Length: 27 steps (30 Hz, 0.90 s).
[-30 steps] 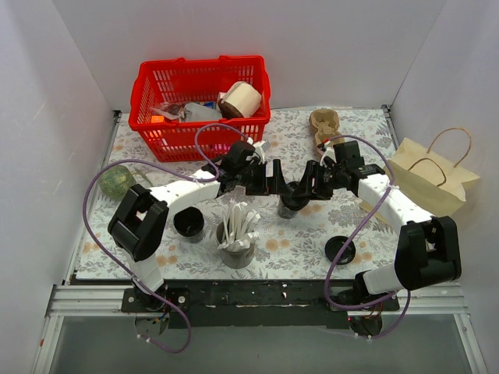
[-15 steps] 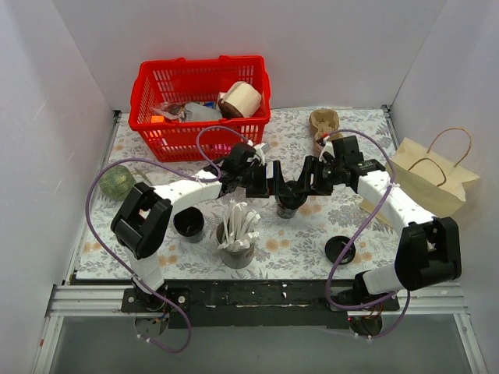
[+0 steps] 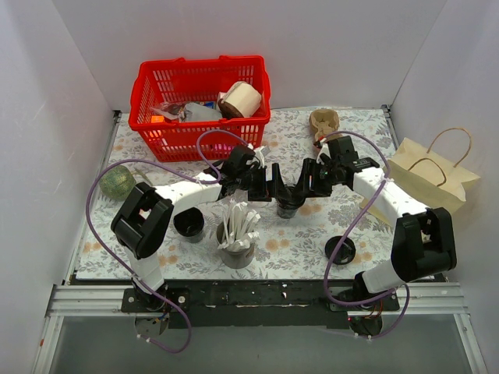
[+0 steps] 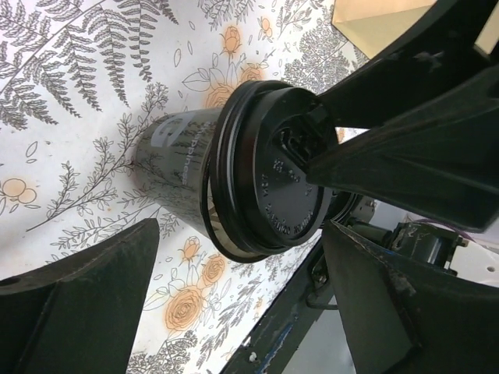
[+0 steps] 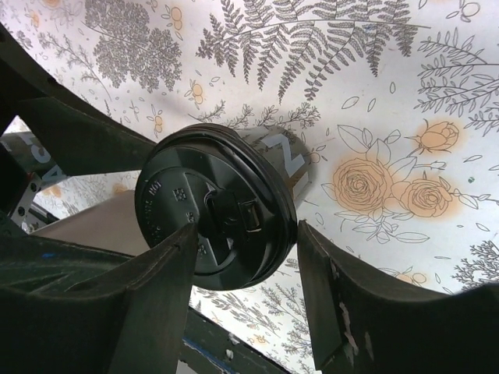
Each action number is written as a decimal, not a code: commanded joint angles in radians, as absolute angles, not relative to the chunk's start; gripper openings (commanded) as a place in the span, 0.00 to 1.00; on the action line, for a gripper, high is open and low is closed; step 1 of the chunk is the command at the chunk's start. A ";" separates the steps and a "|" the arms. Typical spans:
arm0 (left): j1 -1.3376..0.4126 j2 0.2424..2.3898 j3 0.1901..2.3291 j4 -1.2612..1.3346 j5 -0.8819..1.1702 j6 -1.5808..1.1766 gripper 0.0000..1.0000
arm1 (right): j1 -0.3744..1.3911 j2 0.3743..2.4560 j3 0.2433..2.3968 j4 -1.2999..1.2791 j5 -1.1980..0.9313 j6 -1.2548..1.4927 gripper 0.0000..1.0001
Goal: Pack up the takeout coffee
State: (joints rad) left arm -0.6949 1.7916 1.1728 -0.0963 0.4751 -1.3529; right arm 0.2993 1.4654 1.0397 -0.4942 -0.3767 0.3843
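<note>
Seen from above, the takeout coffee (image 3: 289, 199) stands upright on the counter (image 3: 351, 140) between my left jaws and right jaws; left wrist: jaws wide open, straddling it untouched; right wrist: jaws nearer, hugging its lid (image 5: 214, 206), grip unclear.

Plastic, printed cover
The lid (image 5: 214, 222) was glossy black plastic (its raised lettering caught the light), the cup (image 4: 175, 167) see-through smoky plastic, the table cover (image 5: 390, 93) smooth, the basket (image 3: 175, 134) shiny red plastic.
</note>
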 commanded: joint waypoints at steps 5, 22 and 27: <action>-0.689 1.786 1.167 -0.057 0.526 -1.384 0.73 | 0.328 1.479 1.068 -0.472 -0.423 0.351 0.60; -0.689 1.752 1.137 -0.126 0.416 -1.364 0.69 | 0.359 1.424 1.025 -0.505 -0.291 0.347 0.61; -0.689 1.769 1.140 -0.127 0.419 -1.370 0.68 | 0.359 1.424 0.991 -0.479 -0.314 0.345 0.64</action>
State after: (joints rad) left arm -0.6949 1.7916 1.1469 -0.1062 0.4442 -1.3773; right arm 0.3557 1.4437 1.0145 -0.4988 -0.3191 0.3550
